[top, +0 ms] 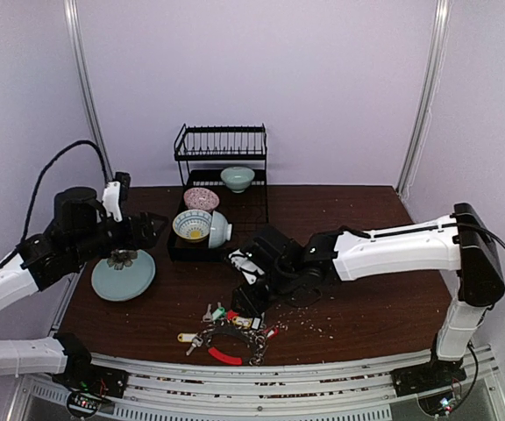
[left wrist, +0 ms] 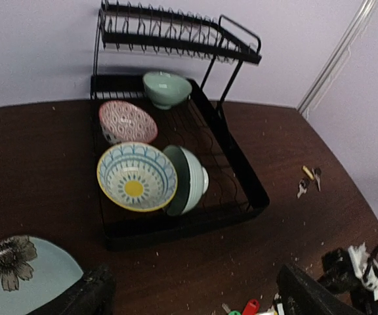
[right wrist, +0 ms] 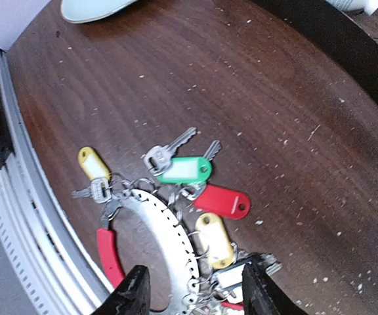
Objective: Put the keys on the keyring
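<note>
The keyring (top: 228, 338) lies near the table's front edge: a perforated metal ring (right wrist: 169, 230) with a red strap (right wrist: 108, 252) and keys on green (right wrist: 184, 170), red (right wrist: 222, 200) and yellow (right wrist: 214, 237) tags. My right gripper (right wrist: 197, 292) hangs just over it, open, its fingers either side of the ring and the yellow tag. In the top view that gripper (top: 249, 298) is right behind the bunch. Two or three loose keys (left wrist: 309, 178) lie on the table to the right of the rack. My left gripper (left wrist: 195, 302) is open and empty, up by the plate (top: 123, 276).
A black dish rack (top: 222, 189) at the back holds several bowls; a blue patterned bowl (left wrist: 136, 177) leans at its front. The pale blue plate (left wrist: 25, 282) with a flower motif lies at the left. Crumbs dot the dark tabletop. A metal rail (right wrist: 18, 197) runs along the front edge.
</note>
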### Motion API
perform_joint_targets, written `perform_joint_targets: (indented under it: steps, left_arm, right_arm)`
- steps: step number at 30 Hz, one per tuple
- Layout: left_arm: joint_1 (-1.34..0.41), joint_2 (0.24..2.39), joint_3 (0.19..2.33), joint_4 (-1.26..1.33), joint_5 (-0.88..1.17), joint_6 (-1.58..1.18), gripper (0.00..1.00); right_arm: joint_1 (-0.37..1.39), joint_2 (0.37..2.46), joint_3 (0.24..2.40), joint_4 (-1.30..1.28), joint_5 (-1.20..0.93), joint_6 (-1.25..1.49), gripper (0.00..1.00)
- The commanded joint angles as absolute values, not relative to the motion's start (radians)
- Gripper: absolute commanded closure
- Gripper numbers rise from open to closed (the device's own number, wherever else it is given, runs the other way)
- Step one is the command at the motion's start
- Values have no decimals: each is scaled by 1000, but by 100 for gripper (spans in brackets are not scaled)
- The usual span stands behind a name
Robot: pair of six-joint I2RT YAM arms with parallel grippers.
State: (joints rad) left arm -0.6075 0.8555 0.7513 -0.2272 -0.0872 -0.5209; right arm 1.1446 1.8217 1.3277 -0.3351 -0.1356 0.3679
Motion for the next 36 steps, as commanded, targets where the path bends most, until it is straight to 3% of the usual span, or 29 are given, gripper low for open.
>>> perform_joint_targets:
  steps: [1,7,14,20,32,34,36]
  left_arm:
    - [-637,929,721,-305,-23,-566,12]
    - [-649,981,657,-328,5,-595,12]
    - [-650,993,634,-325,-2,-597,11]
    - [-650,993,635,-323,-16,-589,10]
    - [-649,1039,649,-324,-34,-556,9]
    - [-649,1042,658,-332,-38,-551,9]
    - [-650,1038,667,-341,-44,-547,9]
  right_arm:
    - [1130,1942,1451,-461,-88,237,51]
    - [1129,2008,1471,-509,-117,190,48]
    - [1160,2104,1602,-528,-182,-52,44]
    - [1150,2241,1790,-651,-199,-39,60]
    - [1150,2203,1679,-579,-251,187,76]
    - [1150,2212,1686,-582,-251,197,82]
    - [1150,2211,1697,-584,-239,207,94]
